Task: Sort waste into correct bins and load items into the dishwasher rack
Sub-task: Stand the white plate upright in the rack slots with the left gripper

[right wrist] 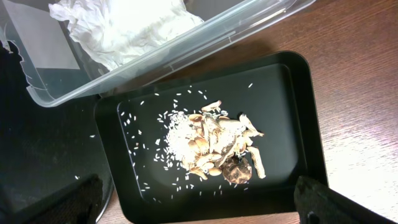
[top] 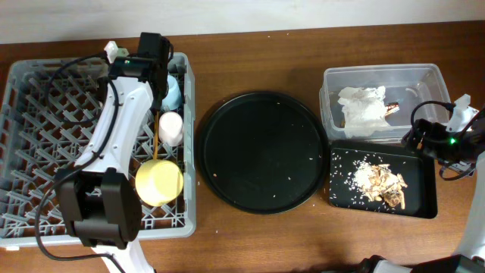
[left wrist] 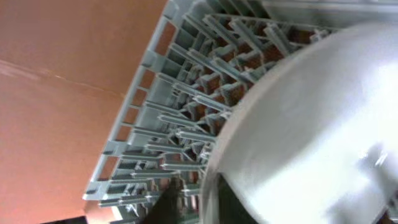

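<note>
The grey dishwasher rack [top: 45, 114] stands at the left. It holds a light-blue cup [top: 173, 92], a pink cup [top: 170, 127], a yellow bowl [top: 159, 182] and chopsticks [top: 156, 140]. My left gripper [top: 158, 80] is over the rack's far middle part. In the left wrist view its fingers [left wrist: 199, 202] sit on either side of the rim of the pale plate [left wrist: 311, 124], above the rack [left wrist: 180, 106]. My right gripper [right wrist: 199, 205] is open and empty over the black rectangular tray [right wrist: 298, 93] holding food scraps [right wrist: 217, 146]. The napkin [top: 362, 110] and wrapper [top: 392, 108] lie in the clear tub [top: 379, 73].
A large round black tray [top: 261, 152] with a few crumbs lies on the wooden table between the rack and the bins. The black rectangular tray [top: 424, 205] sits right in front of the tub. Cables run over the rack's left part.
</note>
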Controlling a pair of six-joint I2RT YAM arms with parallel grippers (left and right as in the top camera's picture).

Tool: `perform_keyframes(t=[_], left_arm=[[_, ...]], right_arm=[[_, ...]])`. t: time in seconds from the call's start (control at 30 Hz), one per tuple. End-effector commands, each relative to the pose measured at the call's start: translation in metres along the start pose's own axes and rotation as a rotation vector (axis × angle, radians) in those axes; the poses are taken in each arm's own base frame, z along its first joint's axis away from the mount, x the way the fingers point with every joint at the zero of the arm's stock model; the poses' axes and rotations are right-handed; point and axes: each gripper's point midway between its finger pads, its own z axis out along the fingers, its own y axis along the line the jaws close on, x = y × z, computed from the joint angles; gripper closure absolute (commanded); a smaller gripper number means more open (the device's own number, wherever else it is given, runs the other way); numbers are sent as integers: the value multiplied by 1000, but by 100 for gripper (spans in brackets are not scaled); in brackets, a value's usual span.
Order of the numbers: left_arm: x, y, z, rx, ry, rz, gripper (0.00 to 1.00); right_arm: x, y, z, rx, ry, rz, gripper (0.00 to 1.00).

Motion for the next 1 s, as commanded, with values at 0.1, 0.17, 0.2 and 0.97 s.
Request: perform_keyframes(t=[0.1,0.17,0.2,0.97], left_arm=[[3,-5,3,27,17,-4,1],[-2,-5,-4,76,14,-30,1],[-6,-8,-12,145,17,-56,1],[-36,-44,-149,1148,-43,-78,1]], right_arm=[[-3,0,-3,0,-14,-2,1],[-3,0,-3,0,-14,-2,1],[-3,0,-3,0,-14,-2,1],[-3,0,-2,0,-10,-2,1]])
